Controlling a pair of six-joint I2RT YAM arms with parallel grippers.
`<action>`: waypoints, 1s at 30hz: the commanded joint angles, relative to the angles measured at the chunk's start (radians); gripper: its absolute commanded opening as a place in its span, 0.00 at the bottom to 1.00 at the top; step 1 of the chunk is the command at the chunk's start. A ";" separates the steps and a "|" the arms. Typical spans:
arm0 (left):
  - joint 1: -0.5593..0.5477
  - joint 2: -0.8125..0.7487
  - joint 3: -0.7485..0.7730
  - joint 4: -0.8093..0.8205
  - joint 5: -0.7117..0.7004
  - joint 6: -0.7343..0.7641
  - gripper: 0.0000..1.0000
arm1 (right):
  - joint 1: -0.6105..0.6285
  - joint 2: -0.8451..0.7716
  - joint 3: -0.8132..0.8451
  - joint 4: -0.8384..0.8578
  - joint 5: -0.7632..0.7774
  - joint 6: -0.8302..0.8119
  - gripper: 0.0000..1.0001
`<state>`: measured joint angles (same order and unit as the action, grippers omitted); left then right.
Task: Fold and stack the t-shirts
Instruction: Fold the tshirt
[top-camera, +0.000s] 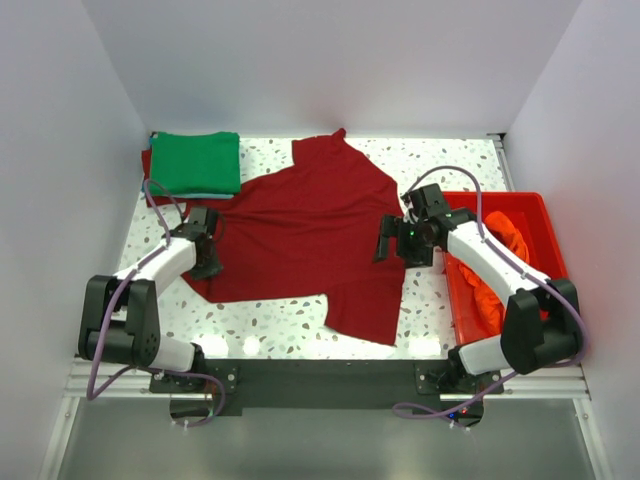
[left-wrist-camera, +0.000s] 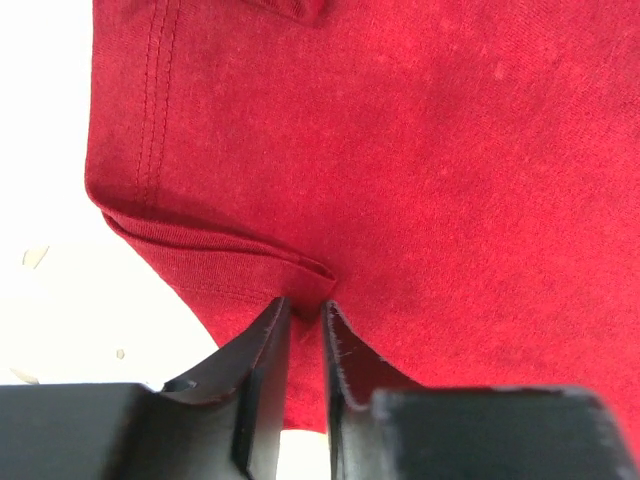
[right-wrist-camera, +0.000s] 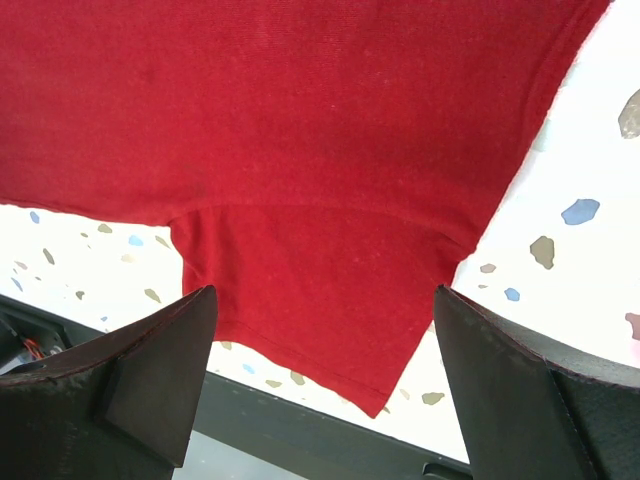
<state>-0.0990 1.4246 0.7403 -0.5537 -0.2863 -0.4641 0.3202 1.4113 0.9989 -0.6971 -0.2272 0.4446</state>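
Pinching a folded hem edge of the dark red t-shirt (left-wrist-camera: 400, 150), the left end effector (left-wrist-camera: 305, 305) has its fingers pressed nearly together with only a thin slit between them, and the cloth ridge sits right at the tips. In the top view the left end effector (top-camera: 208, 258) is at the shirt's left edge. The dark red t-shirt (top-camera: 300, 230) lies spread mostly flat across the middle of the speckled tabletop (top-camera: 280, 320), with one part reaching toward the far edge and another toward the near edge.

The right end effector (top-camera: 388, 245) is over the shirt's right side. In the right wrist view its fingers are spread wide (right-wrist-camera: 320, 300) and grip nothing; between them a sleeve-like flap of the red cloth (right-wrist-camera: 300, 120) lies on the tabletop.

The green t-shirt (top-camera: 197, 162) sits folded at the far left corner, with a bit of red cloth showing under its edge. The orange t-shirt (top-camera: 500, 260) is bunched inside the red tub (top-camera: 535, 215) on the right, partly hidden by the right arm.
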 joint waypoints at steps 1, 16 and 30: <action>-0.002 -0.013 -0.002 0.044 -0.021 -0.010 0.22 | 0.010 -0.031 0.012 -0.021 -0.008 -0.012 0.91; 0.001 -0.061 0.036 -0.003 -0.042 0.016 0.01 | 0.154 -0.122 -0.143 -0.113 0.112 0.074 0.87; 0.047 -0.136 0.071 -0.048 0.058 0.012 0.00 | 0.276 -0.265 -0.341 -0.162 0.173 0.258 0.70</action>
<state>-0.0734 1.3243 0.7761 -0.5945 -0.2588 -0.4530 0.5797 1.1526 0.6781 -0.8532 -0.0868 0.6510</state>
